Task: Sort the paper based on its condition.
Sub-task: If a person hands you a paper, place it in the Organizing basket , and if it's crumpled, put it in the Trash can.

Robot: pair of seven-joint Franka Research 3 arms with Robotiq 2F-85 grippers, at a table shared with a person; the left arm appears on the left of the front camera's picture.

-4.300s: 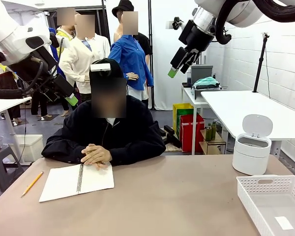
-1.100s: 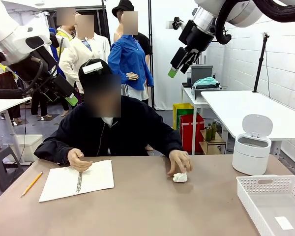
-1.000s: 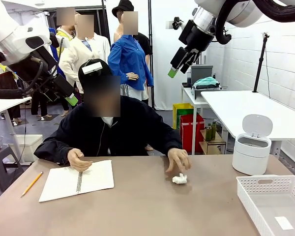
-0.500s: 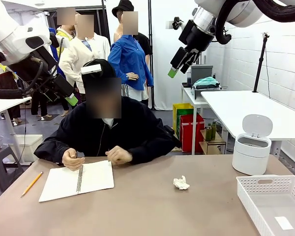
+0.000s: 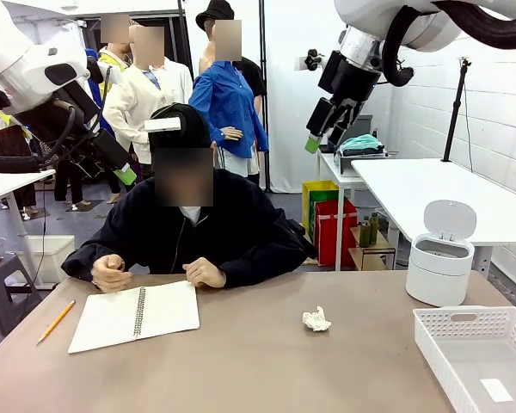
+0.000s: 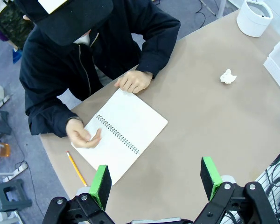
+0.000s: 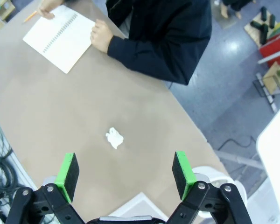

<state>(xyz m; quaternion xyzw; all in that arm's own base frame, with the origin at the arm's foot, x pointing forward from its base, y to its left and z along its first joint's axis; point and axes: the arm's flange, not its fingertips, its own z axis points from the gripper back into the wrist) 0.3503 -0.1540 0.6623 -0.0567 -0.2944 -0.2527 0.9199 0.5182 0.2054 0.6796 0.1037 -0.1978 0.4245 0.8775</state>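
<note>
A crumpled white wad of paper (image 5: 316, 320) lies on the brown table, right of centre; it also appears as paper (image 6: 228, 76) in the left wrist view and paper (image 7: 115, 138) in the right wrist view. My right gripper (image 5: 321, 133) hangs high above the table at upper right, open and empty; in its own view the right gripper (image 7: 125, 173) looks down with the wad between its green pads, far below. My left gripper (image 5: 116, 163) is raised at upper left, and the left gripper (image 6: 156, 181) stands open and empty above the notebook.
A spiral-bound notebook (image 5: 134, 316) lies open at the left with a pencil (image 5: 56, 321) beside it; the person's hands (image 5: 205, 273) rest at its far edge. A white perforated basket (image 5: 480, 356) sits at the right front, a white lidded bin (image 5: 441, 255) behind it.
The person drew the hand back from the wad to the notebook, leaving the wad on the table. My right arm shifted slightly right and lower. The left arm stayed still.
</note>
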